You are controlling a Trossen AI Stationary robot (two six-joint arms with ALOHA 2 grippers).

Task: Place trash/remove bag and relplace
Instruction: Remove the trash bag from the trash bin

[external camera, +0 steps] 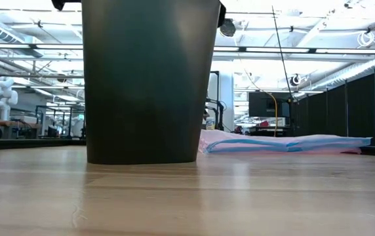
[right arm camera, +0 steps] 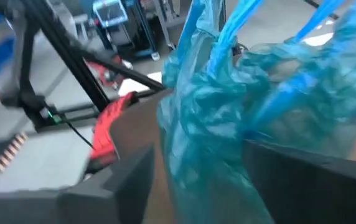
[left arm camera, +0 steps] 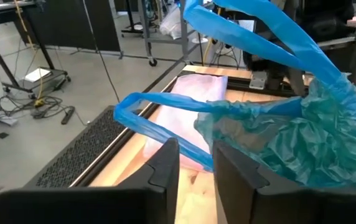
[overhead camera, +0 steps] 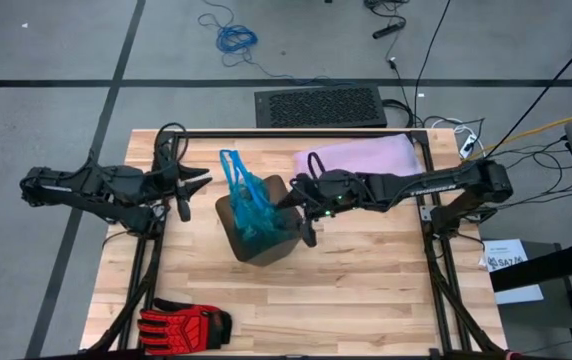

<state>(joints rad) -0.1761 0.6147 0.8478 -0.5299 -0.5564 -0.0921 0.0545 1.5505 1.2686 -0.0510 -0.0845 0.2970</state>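
The bin point(overhead camera: 258, 232) stands upright near the middle of the surface point(overhead camera: 366, 290), between the two arms. This puts it within reach of both grippers, one on each side.

The bag point(overhead camera: 256, 215) sits in the bin. Its teal plastic is bunched above the rim, and its blue drawstring loops point(overhead camera: 234, 172) stand up and lean toward the far edge. In this position the loops can be picked up without reaching into the bin. No trash is visible; if any is in the bag, the crumpled plastic hides it.

The left gripper point(overhead camera: 206, 183) hovers just beside the bin on its left, pointing at the loops. In the left wrist view its jaws stand narrowly apart and hold nothing. One loop point(left arm camera: 159, 121) hangs just ahead of the fingers point(left arm camera: 165, 165), so the gap probably suits a pinch on that strap.

The right gripper point(overhead camera: 291, 195) is at the bin's right rim. In the right wrist view its jaws are spread wide with the bunched bag point(right arm camera: 228, 124) between them, but no closed grip is visible. The wide gap probably allows for the bulk of the gathered plastic.

The lilac bag point(overhead camera: 361, 155) lies flat at the far right, apparently set out as the replacement. The glove point(overhead camera: 181, 323) lies at the near left edge, well apart from the bin.
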